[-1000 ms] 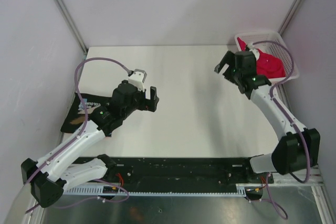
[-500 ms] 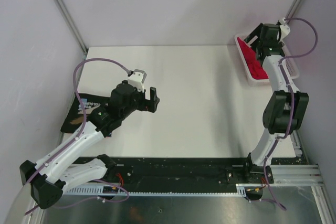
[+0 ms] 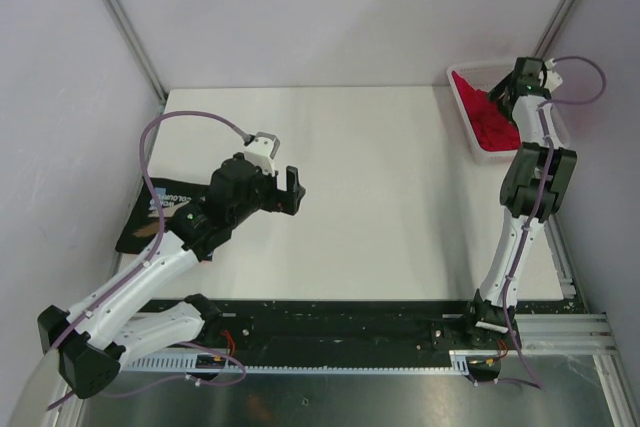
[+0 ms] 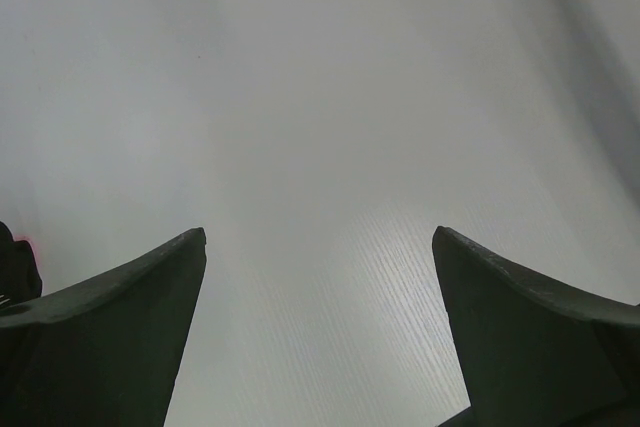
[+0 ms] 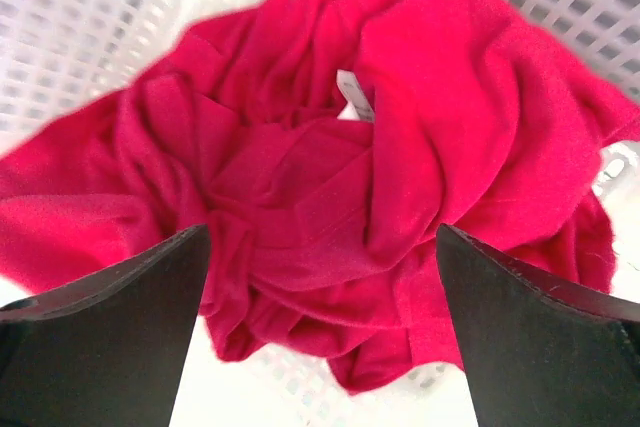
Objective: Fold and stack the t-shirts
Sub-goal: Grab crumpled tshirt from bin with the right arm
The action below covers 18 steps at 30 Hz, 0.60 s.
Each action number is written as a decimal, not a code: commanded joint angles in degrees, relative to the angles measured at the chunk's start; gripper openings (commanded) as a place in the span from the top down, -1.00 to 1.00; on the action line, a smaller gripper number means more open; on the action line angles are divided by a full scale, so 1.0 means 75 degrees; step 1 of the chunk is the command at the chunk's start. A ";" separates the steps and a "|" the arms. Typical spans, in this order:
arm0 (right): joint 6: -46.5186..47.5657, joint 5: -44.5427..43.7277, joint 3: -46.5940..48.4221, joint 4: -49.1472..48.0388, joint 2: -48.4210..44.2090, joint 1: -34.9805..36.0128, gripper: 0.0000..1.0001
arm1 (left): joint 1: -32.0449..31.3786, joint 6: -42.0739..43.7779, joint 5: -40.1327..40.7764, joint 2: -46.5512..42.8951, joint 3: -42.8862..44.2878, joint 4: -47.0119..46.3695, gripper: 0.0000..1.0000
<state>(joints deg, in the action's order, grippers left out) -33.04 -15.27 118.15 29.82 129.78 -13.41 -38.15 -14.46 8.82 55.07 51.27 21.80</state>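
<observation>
Crimson-pink cloth, the plain shirt [image 5: 330, 177] lies bunched in a loose heap inside the white mesh basket [image 5: 70, 17] at the far right corner of the table [image 3: 380, 197]. It looks light, soft and limp, so it will likely sag and unfurl when lifted. A raised fold near the top of the heap, by the small white label [image 5: 352, 95], seems the best place to pinch, clear of the mesh. The right hand [image 5: 320, 237] hovers just above it, fingers spread wide, gripping nothing. The black printed shirt [image 3: 140, 222] lies at the table's left edge, partly under the left arm [image 3: 150, 267]. The left hand [image 4: 320, 237] hangs wide open over bare table, empty.
</observation>
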 commanded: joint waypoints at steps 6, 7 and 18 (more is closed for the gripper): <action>-0.0085 0.0922 0.0773 0.0634 0.1356 -0.0004 -0.97 | 0.0110 0.0228 -0.0145 0.0100 -0.0024 -0.0193 -0.99; -0.0096 0.0986 0.0766 0.0626 0.1431 -0.0005 -0.95 | 0.0120 0.0234 -0.0151 0.0117 -0.0025 -0.0191 -0.99; -0.0151 0.1491 0.0920 0.0437 0.1229 -0.0109 0.80 | 0.0160 0.0239 -0.0091 0.0226 -0.0015 -0.0183 -0.99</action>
<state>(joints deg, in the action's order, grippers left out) -33.65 -7.25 121.86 32.42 139.50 -14.17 -37.60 -14.41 8.34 56.86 51.27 21.76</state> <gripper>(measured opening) 0.266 0.994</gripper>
